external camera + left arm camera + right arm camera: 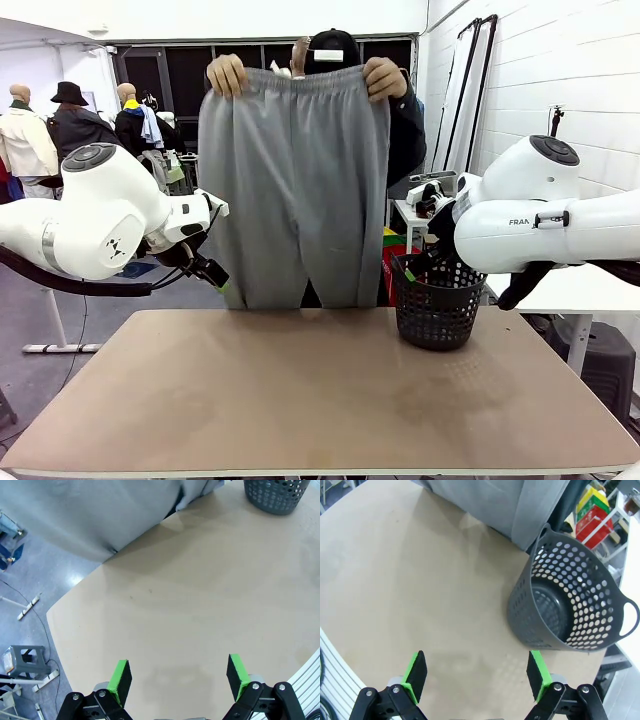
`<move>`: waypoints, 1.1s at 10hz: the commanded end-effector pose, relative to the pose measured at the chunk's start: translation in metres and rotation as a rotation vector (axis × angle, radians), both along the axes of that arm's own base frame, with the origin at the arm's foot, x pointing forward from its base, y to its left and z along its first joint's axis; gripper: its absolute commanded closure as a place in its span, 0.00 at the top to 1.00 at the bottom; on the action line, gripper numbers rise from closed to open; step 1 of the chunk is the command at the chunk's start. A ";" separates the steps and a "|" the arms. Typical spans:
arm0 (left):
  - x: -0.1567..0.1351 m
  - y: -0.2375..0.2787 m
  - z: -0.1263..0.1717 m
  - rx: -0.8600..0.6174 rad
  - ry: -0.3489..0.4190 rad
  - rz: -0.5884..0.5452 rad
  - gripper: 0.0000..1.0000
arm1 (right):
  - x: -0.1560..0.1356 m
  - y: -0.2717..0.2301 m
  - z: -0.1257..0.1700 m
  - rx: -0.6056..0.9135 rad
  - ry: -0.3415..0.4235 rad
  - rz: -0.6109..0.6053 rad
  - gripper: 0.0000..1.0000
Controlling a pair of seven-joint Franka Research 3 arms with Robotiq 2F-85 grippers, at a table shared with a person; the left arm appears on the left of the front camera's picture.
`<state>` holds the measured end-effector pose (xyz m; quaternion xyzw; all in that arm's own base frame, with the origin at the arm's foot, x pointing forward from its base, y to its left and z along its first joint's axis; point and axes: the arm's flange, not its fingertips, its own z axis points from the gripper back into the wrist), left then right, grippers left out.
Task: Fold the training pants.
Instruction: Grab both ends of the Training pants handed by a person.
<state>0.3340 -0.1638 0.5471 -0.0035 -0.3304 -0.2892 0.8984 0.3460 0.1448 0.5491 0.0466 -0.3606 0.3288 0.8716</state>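
A person at the far side of the table holds the light grey training pants [295, 190] up by the waistband with both hands, the legs hanging down to the table's far edge. The same pants [95, 515] fill the top of the left wrist view, and the pants [515, 505] hang beside the basket in the right wrist view. My left gripper [179, 676] is open above the bare tabletop, nothing between its green pads; in the front view this gripper [215, 275] hangs at the left near the pants' left leg. My right gripper [477, 676] is open too, over the table near the basket.
A black perforated basket [436, 300] stands empty at the table's far right, seen from above as a basket [570, 605] in the right wrist view and as a basket [275, 495] at the top right of the left wrist view. The tan tabletop [310, 400] lies bare in front.
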 end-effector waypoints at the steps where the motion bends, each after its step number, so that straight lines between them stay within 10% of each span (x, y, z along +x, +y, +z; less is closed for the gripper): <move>1: 0.000 0.000 0.000 0.007 -0.003 -0.009 1.00 | 0.000 0.000 0.000 0.001 -0.003 0.000 1.00; 11: 0.000 0.000 0.000 0.007 -0.003 -0.009 1.00 | 0.000 0.000 0.000 0.001 -0.003 0.000 1.00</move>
